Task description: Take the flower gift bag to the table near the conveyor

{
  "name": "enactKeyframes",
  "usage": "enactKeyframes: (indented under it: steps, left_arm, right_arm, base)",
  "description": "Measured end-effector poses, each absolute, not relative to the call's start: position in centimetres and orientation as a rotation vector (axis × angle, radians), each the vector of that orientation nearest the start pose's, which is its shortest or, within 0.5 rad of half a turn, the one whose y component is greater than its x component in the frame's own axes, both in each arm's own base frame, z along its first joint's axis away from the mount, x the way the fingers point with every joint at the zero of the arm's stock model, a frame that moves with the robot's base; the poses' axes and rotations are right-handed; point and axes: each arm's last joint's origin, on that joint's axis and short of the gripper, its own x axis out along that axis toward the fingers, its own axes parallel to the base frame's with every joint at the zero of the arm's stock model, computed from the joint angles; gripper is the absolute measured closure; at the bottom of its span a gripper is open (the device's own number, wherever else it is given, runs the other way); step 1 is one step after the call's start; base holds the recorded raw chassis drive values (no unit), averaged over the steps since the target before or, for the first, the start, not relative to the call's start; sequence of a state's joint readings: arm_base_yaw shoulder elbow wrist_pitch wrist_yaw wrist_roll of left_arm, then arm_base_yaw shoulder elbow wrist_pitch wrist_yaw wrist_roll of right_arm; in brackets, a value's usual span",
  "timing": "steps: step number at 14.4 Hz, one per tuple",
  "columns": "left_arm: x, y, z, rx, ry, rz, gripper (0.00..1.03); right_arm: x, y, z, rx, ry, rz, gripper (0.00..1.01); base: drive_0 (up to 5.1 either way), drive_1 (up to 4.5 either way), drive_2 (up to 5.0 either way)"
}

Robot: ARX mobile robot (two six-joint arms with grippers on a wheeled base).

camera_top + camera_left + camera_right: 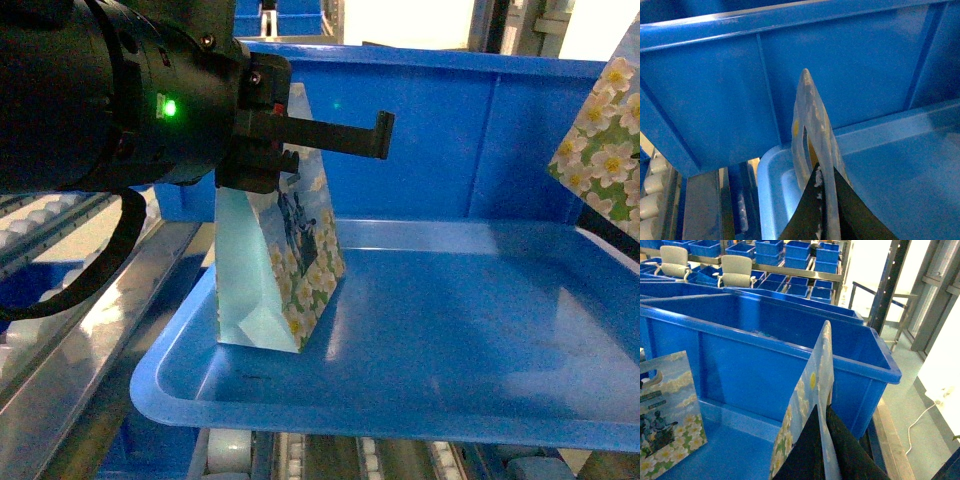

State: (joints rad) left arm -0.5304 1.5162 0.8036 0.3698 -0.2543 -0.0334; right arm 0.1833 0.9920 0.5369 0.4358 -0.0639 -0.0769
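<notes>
2 flower gift bags show in the head view. One bag (285, 270) stands upright on the blue tray (420, 390), toward the tray's 9 o'clock side, with its top edge at the left gripper (300, 140). The left wrist view shows that gripper's black fingers (807, 215) clenched on the bag's thin top edge (812, 130), seen end-on. The second bag (605, 125) hangs tilted at 2 o'clock in the head view, off the tray floor. The right gripper (822, 450) is pinched shut on this second bag's edge (815, 390), as the right wrist view shows. A big blue bin (790, 345) stands just behind the tray at 12 o'clock. White rollers of the conveyor (40, 215) show at 9 o'clock, beside the tray. Stacked blue bins (790, 252) and 2 chairs (735, 270) sit far behind.
</notes>
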Motion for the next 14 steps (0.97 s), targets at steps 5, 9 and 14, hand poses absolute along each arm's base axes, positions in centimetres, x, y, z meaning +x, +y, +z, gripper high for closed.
enactKeyframes:
  steps: [5, 9, 14]
  left_arm:
    - [27.0, -14.8, 25.2, 0.059, 0.223, -0.285, 1.01]
    - [25.4, -13.3, 28.8, 0.012, 0.105, -0.271, 1.01]
    - [24.6, -12.1, 30.7, -0.019, -0.002, -0.231, 1.01]
  right_arm:
    - [21.5, 4.2, 26.9, -0.078, 0.010, 0.248, 0.99]
    - [21.5, 4.2, 26.9, -0.078, 0.009, 0.248, 0.99]
    - [21.5, 4.2, 26.9, -0.078, 0.009, 0.248, 0.99]
  base:
    - [0.0, 0.00, 0.0]
    - [0.0, 0.00, 0.0]
    - [0.0, 0.00, 0.0]
